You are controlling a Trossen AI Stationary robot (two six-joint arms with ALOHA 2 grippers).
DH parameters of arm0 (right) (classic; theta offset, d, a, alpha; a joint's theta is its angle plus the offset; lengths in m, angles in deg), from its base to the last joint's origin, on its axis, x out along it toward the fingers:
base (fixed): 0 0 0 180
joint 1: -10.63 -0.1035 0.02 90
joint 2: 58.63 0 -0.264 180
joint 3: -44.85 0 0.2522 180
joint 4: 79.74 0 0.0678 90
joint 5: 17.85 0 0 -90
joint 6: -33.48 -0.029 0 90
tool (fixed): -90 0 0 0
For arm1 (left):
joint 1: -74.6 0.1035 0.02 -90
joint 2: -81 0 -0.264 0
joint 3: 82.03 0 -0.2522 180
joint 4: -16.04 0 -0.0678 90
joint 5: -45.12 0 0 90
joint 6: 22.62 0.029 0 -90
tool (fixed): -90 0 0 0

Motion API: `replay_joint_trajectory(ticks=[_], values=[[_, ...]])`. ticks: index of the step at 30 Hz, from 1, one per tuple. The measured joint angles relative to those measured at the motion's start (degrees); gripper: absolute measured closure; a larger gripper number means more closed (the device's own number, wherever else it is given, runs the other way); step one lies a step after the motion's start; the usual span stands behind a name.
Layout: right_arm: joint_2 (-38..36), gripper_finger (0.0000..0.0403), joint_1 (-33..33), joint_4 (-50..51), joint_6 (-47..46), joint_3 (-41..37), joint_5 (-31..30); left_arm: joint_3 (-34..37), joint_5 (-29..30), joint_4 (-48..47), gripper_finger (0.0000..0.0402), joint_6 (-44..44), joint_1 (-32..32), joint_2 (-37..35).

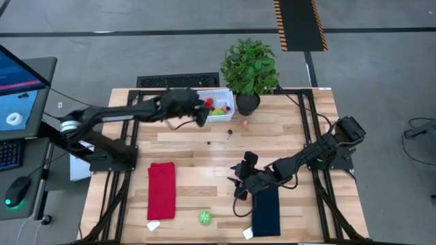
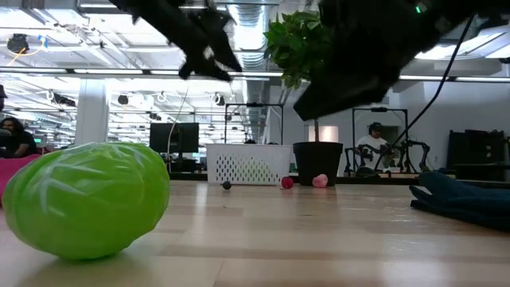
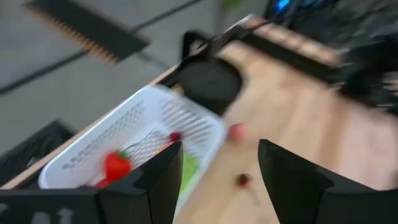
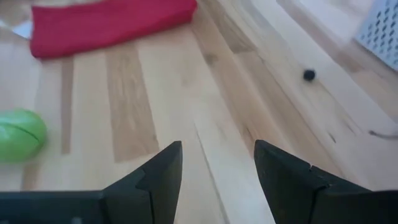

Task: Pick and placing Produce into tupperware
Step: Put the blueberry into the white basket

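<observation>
with the left hand (image 1: 199, 111) parted and empty above the white basket (image 1: 219, 99) at the desk's back edge, lift clear, then fetch the green ball (image 1: 205, 217) gently.

Likely lab: monitors (image 2: 171, 137), exposed ducting (image 2: 255, 16).

high: straight down, far | low: tabletop level, facing basket (image 2: 248, 164) | wrists: close past own fingers, left sharing basket (image 3: 134, 134)
</observation>
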Motion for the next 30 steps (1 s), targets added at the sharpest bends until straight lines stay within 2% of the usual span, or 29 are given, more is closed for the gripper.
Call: replay_joint_trajectory(ticks=[4,9,15,20,26,30], values=[[0.0,0.0182,-0.1,-5.6,0.2,-3.9,0.7,7.5,1.5,6.7,0.0204,0.9,-7.0,-10.1],[0.0,0.0182,-0.2,-13.9,3.0,-7.6,5.4,21.6,1.8,21.7,0.0204,1.3,-16.2,-21.9],[0.0,0.0182,1.3,-15.5,5.2,-8.2,5.3,35.2,7.1,32.2,0.0204,0.8,-25.5,-31.5],[0.0,0.0182,6.2,-15.5,4.7,-8.2,4.5,40.9,10.3,39.1,0.0204,0.8,-30.9,-33.5],[0.0,0.0182,11.8,-16.0,4.4,-8.1,4.6,42.0,11.1,39.0,0.0204,1.7,-33.9,-31.9],[0.0,0.0182,15.4,-16.6,1.8,-8.1,4.9,42.0,16.2,39.2,0.0204,0.6,-33.9,-31.5]])
